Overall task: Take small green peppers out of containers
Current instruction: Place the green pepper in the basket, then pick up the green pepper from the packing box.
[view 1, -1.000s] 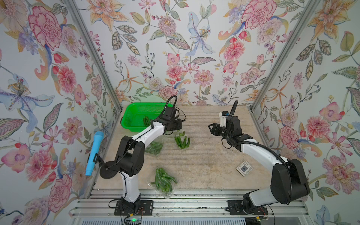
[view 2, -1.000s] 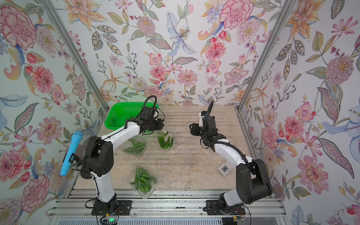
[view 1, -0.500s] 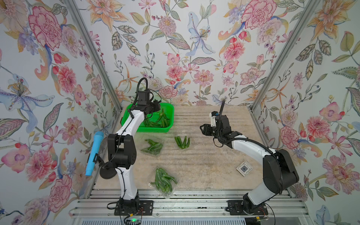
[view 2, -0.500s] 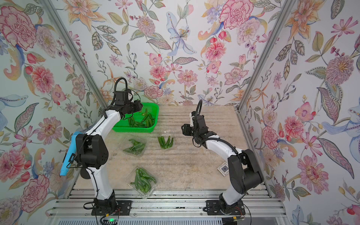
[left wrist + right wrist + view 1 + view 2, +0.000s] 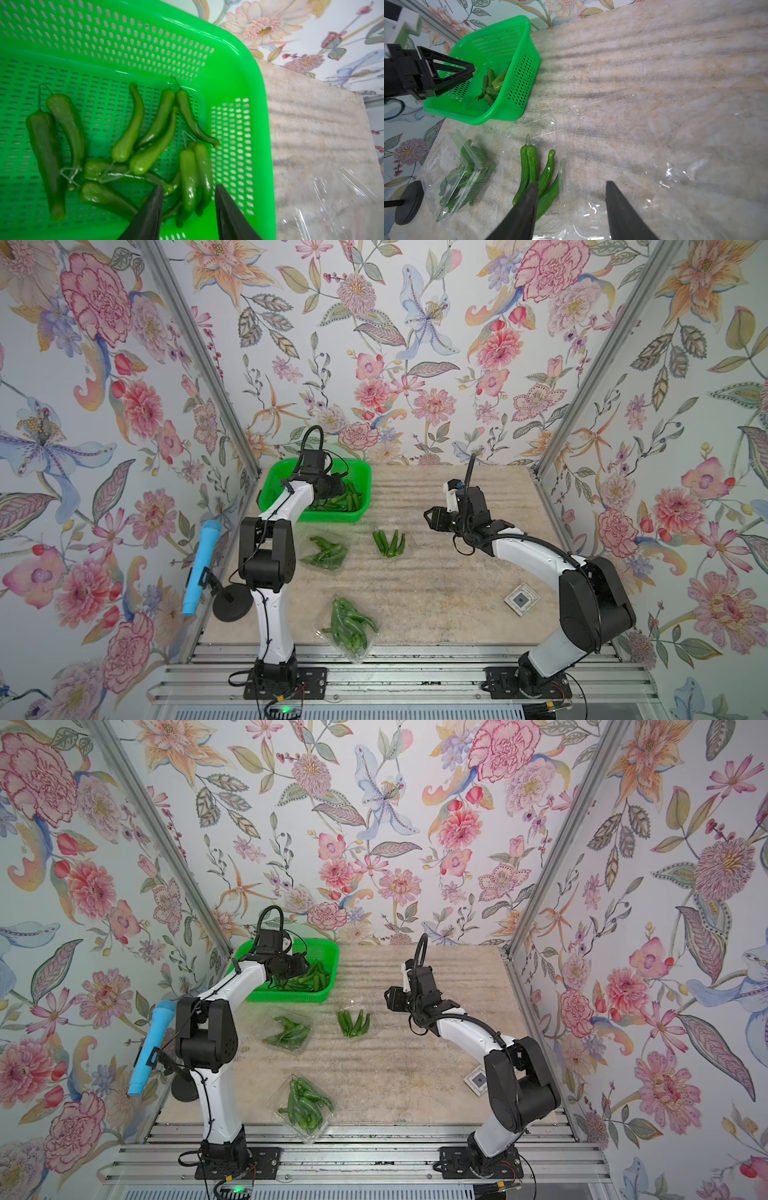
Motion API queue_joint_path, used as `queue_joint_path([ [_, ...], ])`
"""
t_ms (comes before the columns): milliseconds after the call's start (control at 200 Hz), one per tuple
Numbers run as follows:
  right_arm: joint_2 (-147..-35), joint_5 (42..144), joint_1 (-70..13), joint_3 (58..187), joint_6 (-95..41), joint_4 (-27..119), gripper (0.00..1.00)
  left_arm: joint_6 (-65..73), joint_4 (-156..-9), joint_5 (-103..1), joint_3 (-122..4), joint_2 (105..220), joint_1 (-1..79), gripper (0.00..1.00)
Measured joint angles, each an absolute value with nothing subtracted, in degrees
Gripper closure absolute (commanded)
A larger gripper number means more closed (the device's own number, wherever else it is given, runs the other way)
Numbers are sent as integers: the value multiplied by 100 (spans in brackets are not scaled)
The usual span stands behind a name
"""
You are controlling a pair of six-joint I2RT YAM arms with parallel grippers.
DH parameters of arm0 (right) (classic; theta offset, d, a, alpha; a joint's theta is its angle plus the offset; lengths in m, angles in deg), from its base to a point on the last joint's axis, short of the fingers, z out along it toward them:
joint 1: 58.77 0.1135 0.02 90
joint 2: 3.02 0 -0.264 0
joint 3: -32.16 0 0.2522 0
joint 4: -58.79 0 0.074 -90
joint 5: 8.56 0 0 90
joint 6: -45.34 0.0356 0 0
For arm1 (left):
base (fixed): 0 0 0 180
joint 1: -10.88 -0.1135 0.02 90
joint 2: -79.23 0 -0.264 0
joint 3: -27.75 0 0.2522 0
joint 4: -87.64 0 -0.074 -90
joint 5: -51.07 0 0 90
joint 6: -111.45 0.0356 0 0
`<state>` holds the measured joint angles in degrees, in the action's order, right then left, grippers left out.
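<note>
Several small green peppers [image 5: 133, 124] lie in the bright green basket [image 5: 259, 104] at the back left, seen in both top views [image 5: 340, 502] [image 5: 307, 982]. My left gripper [image 5: 188, 186] hovers over them, open, with two peppers lying loose beneath the gap. Mid-table an open clear container [image 5: 533, 124] holds a few peppers [image 5: 531, 166] [image 5: 388, 543]. My right gripper [image 5: 572, 182] hangs open just to their right, over its clear plastic, holding nothing. A closed container of peppers [image 5: 326, 551] [image 5: 456, 172] sits left of it. Another full one [image 5: 349, 626] [image 5: 305, 1106] lies at the front edge.
A blue microphone [image 5: 201, 568] on a black round stand [image 5: 230, 605] sits at the table's left edge. A small square card [image 5: 521, 599] lies front right. More crinkled clear plastic [image 5: 675, 176] lies on the table to the right of the right gripper. Walls close in on three sides.
The left arm swung from beside the open container back over the basket, and its jaws opened, with more peppers now in the basket. The right gripper shifted slightly left, still open.
</note>
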<state>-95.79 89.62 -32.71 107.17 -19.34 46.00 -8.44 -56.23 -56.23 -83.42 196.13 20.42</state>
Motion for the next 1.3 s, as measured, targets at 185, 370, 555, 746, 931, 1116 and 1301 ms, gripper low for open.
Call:
queue_joint_path([
  [185, -9452, 9006, -3398, 10451, -1906, 4499, 45, -735, -5679, -5516, -7903, 18981, 3382, 54],
  [370, -9085, 9011, -3647, 9924, -1823, 4432, 45, -678, -5719, -5518, -7483, 19230, 4226, 52],
  [555, -8648, 9006, -3879, 9478, -1797, 4421, 45, -639, -5642, -5392, -7437, 19711, 4239, 53],
  [746, -8532, 9008, -3905, 9271, -1757, 4421, 45, -610, -5618, -5317, -7428, 19740, 4241, 55],
  [931, -8525, 9008, -3942, 9255, -1757, 4423, 45, -580, -5590, -5162, -7428, 19855, 4246, 56],
  [1116, -8519, 9008, -3948, 9255, -1757, 4423, 45, -571, -5566, -5048, -7428, 20037, 4246, 58],
  [1301, -8486, 9006, -3955, 9222, -1757, 4425, 45, -573, -5592, -5068, -7428, 20166, 4259, 60],
])
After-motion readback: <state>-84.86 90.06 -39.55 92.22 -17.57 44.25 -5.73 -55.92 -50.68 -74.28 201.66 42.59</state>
